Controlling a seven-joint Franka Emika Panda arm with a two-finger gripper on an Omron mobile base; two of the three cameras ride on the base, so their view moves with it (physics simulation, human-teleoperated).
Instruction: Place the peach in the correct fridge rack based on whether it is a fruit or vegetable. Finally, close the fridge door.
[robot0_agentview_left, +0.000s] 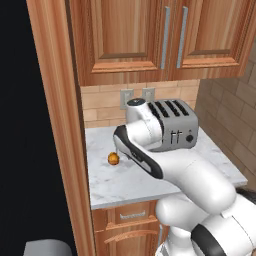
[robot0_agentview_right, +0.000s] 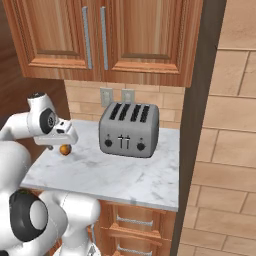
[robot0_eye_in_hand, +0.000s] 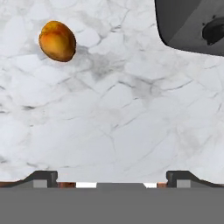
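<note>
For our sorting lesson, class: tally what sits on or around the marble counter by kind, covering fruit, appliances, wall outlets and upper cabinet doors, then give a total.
Fruit: 1, the peach
Appliances: 1, the toaster
Wall outlets: 2, the left outlet and the right outlet
Upper cabinet doors: 2, the left door and the right door
Total: 6

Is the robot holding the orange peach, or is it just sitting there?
Just sitting there. The peach lies alone on the marble counter, and the gripper is open with nothing between its fingertips.
</note>
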